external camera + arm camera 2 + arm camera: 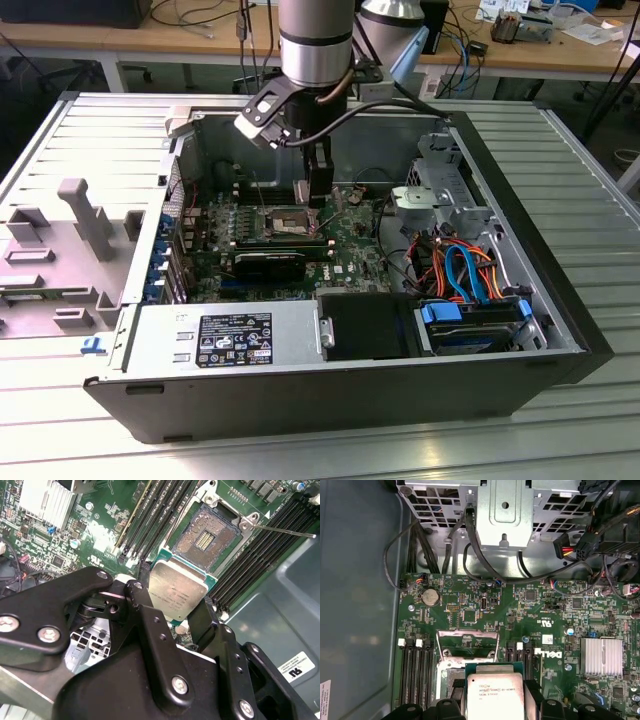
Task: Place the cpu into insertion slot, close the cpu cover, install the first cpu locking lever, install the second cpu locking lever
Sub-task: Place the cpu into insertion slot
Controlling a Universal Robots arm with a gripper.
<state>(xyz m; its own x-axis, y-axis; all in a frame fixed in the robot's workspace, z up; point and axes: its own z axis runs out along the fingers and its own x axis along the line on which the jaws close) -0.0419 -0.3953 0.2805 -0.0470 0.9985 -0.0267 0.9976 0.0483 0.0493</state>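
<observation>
**Silvery cpu [177, 592] hanging in the gripper [172, 602] just short of the insertion slot [207, 537]**

In the exterior view, the arm is reaching down into an open computer case [330, 395]. Its tip is hovering close over the green motherboard [352, 242], beside the socket. From here the chip itself is hard to pick out, though it may be the pale sliver under the tip.

In the second wrist view, the black fingers [145, 610] are clamping the cpu by two opposite edges, metal top facing the camera. The chip is hanging just beside the insertion slot, overlapping its near rim and not seated. The slot's dark contact field is lying bare. A thin metal lever [285, 530] is sticking out from the socket's corner, past the black memory slots [155, 515].

In the first wrist view, the cpu cover [467, 641] is standing swung up off the socket, just beyond the gripped chip. A finned heat sink [602, 656] is sitting well apart on the board.
</observation>
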